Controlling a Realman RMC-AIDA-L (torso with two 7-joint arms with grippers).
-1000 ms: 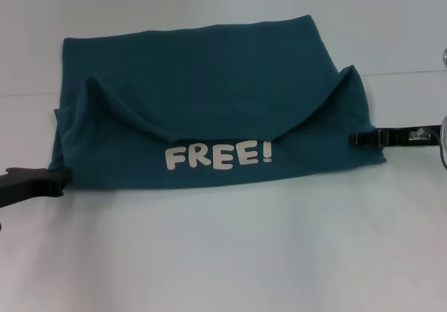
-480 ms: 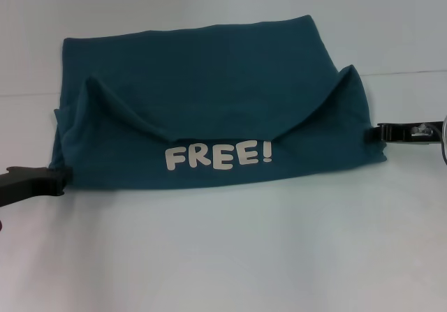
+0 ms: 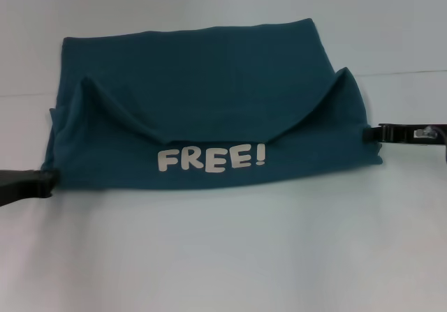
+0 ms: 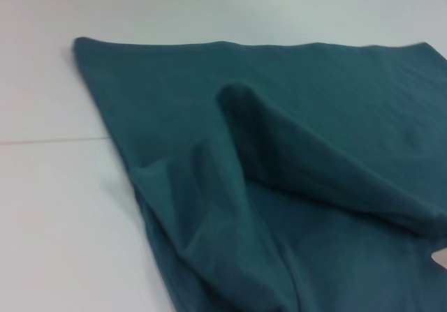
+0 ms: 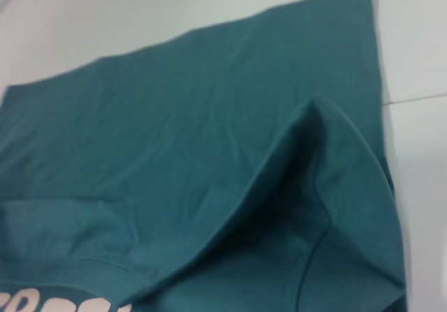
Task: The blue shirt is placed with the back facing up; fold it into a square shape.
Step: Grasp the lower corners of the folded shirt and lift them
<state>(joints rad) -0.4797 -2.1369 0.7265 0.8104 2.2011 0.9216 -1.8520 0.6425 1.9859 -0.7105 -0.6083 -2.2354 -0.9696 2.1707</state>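
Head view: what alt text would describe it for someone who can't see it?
A blue shirt, partly folded with white "FREE!" lettering showing, lies on a white table. The left gripper and right gripper sit at its side edges.

Left gripper (image 3: 47, 181): black, matte, flat blocky profile, squared-off tip, thickening toward the frame edge. No markings legible on it.

Right gripper (image 3: 368, 134): black, slimmer, a long narrow bar with a stepped outline. A small pale patch, maybe a label or a reflection, sits on its upper face near the far end; detail too fine to read. Behind it a thin dark curved line, cable or housing edge, cannot tell which, runs down at the frame border.

Wrist views show no part of either arm. No screws, sleeves or lettering visible on the body anywhere.
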